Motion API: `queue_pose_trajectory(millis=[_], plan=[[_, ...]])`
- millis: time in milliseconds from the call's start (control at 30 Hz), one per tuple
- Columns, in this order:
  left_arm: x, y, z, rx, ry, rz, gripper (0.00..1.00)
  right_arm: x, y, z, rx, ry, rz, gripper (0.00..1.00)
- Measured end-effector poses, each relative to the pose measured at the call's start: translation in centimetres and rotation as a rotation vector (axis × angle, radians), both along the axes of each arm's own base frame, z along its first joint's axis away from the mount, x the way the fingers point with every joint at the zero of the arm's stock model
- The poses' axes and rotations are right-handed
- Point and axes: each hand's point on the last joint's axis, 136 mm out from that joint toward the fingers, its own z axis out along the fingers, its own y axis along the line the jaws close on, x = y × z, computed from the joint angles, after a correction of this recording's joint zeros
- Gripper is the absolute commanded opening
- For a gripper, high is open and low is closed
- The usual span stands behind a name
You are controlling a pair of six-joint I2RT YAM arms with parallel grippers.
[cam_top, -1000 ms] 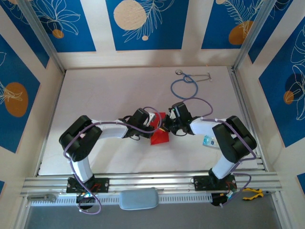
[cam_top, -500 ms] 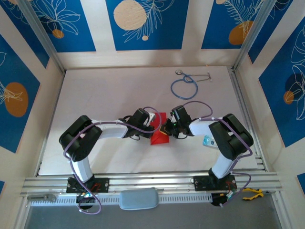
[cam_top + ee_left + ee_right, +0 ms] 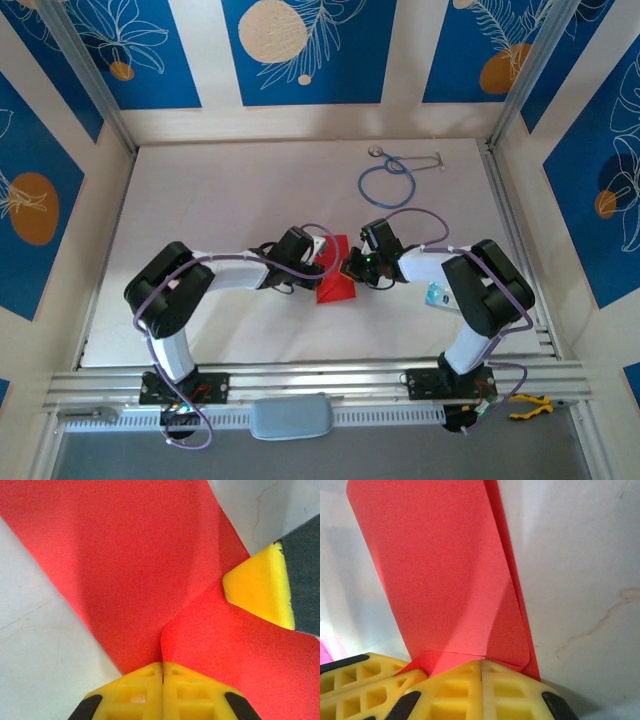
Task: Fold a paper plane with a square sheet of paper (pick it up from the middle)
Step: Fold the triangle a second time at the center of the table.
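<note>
The square sheet of paper (image 3: 337,288) is bright red and partly folded, lying on the white table (image 3: 220,200) between my two grippers. In the left wrist view the sheet (image 3: 125,555) shows a raised flap whose edge runs into the seam of my left gripper (image 3: 162,666), which is shut on it. My right gripper's yellow fingertip (image 3: 260,587) rests on the flap at the right. In the right wrist view my right gripper (image 3: 481,662) is shut, tips down on a creased corner of the paper (image 3: 435,570). My left gripper's fingers (image 3: 365,680) lie beside it.
A blue stethoscope (image 3: 388,182) lies at the back right of the table. A small blue-and-white item (image 3: 436,295) sits beside the right arm. A yellow-handled tool (image 3: 530,404) rests on the frame at the front right.
The right arm has shifted slightly down over the paper. The left arm and the sheet have stayed in place.
</note>
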Motion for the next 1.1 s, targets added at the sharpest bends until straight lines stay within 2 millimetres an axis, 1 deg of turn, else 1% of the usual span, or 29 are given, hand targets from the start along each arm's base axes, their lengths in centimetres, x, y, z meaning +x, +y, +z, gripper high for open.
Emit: queue_pose_trajectory(millis=[233, 433, 600, 700, 733, 800, 867, 933, 1000, 1100], plan=[[0.0, 0.0, 0.0, 0.000, 0.000, 0.000, 0.00, 0.3, -0.4, 0.1, 0.004, 0.001, -0.032, 0.00], [0.0, -0.1, 0.0, -0.001, -0.001, 0.000, 0.00, 1.7, -2.6, 0.1, -0.021, -0.001, -0.122, 0.00], [0.0, -0.1, 0.0, -0.001, -0.001, 0.000, 0.00, 2.2, -3.4, 0.2, -0.023, -0.003, -0.148, 0.00], [0.0, -0.1, 0.0, -0.001, 0.000, 0.000, 0.00, 2.1, -3.8, 0.9, -0.032, -0.016, -0.155, 0.00], [0.0, -0.1, 0.0, -0.001, -0.001, -0.001, 0.00, 2.0, -3.8, 1.6, -0.031, -0.031, -0.153, 0.00], [0.0, -0.1, 0.0, -0.001, 0.000, 0.000, 0.00, 2.1, -3.7, 3.1, -0.016, -0.069, -0.148, 0.00], [0.1, -0.1, 0.0, -0.001, -0.001, 0.000, 0.00, 2.1, -3.0, 4.5, 0.005, -0.108, -0.128, 0.00], [0.0, -0.1, 0.0, -0.001, 0.000, 0.000, 0.00, 1.8, -2.1, 5.0, 0.031, -0.118, -0.099, 0.00], [0.0, -0.1, 0.0, -0.001, 0.000, 0.000, 0.00, 1.3, -1.3, 4.8, 0.051, -0.107, -0.068, 0.00], [0.0, -0.1, 0.0, -0.001, 0.000, -0.001, 0.00, 0.4, -0.2, 3.5, 0.059, -0.071, -0.027, 0.00]])
